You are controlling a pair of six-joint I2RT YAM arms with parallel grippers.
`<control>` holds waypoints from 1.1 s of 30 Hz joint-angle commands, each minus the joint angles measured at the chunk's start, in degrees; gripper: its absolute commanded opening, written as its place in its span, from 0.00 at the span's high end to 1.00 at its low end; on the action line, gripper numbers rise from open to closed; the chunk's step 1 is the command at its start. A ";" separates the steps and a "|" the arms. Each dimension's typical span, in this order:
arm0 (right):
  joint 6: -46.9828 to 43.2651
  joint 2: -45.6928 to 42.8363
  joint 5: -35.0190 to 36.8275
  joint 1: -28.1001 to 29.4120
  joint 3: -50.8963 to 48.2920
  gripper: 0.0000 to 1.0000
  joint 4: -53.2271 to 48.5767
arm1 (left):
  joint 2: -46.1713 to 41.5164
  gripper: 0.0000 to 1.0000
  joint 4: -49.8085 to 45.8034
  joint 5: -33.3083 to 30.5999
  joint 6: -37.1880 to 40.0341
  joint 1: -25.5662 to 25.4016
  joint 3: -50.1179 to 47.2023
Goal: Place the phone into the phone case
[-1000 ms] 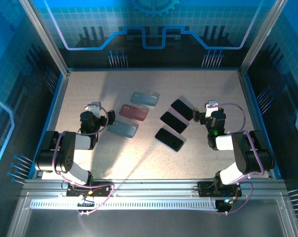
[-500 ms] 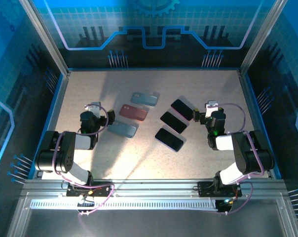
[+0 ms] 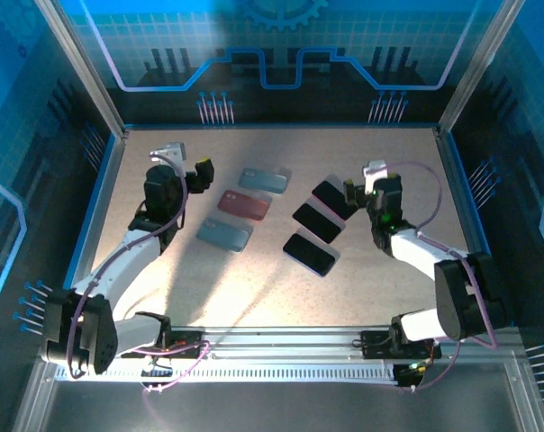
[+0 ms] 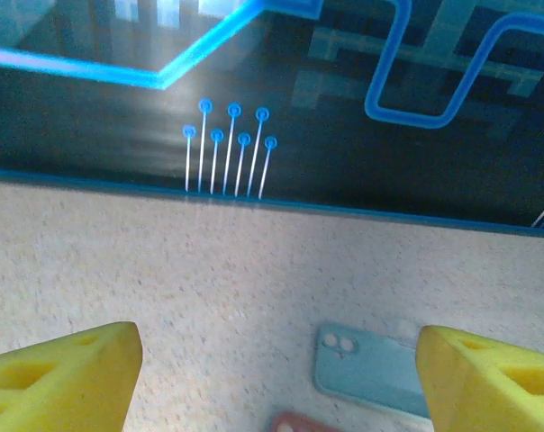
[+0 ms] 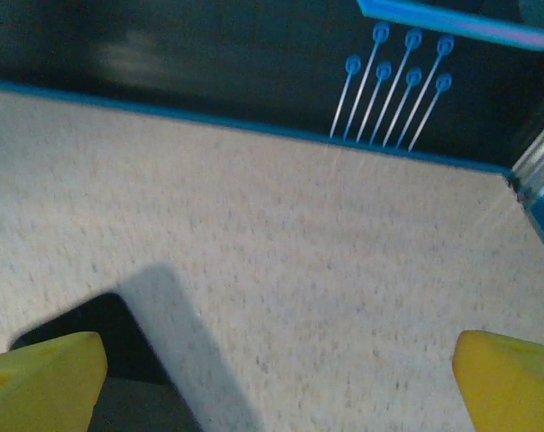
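Three black phones lie in a diagonal row right of centre: a far one (image 3: 331,199), a middle one (image 3: 317,222) and a near one (image 3: 309,254). To their left lie three empty cases: a teal case (image 3: 264,180) (image 4: 371,371), a red case (image 3: 244,203) (image 4: 306,423) and a grey-blue case (image 3: 224,234). My left gripper (image 3: 198,173) (image 4: 276,382) hovers open just left of the teal case, with nothing between its yellow fingers (image 4: 60,378). My right gripper (image 3: 351,200) (image 5: 276,382) is open beside the far phone, whose dark corner (image 5: 87,324) shows at the lower left of the right wrist view.
The speckled table (image 3: 281,288) is ringed by a blue rim and dark walls (image 3: 281,81). Metal posts (image 3: 83,63) stand at the back corners. Bare table lies behind the cases and phones and along the front.
Both arms have stretched out from their folded pose. The left gripper moved toward the back, level with the teal case. The right gripper moved back and left, toward the far phone.
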 commanded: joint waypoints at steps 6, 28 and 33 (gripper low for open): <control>6.75 0.38 -11.70 2.30 14.07 0.00 -32.49 | -4.71 0.19 -23.92 2.03 -13.09 -1.67 4.22; 22.87 16.09 -23.34 7.42 19.08 0.00 -42.50 | -11.56 0.17 -22.77 7.48 -18.64 -3.38 -6.04; 24.24 19.57 -22.94 8.03 20.26 0.01 -42.23 | -11.47 0.17 -21.66 8.03 -19.00 -3.38 -6.40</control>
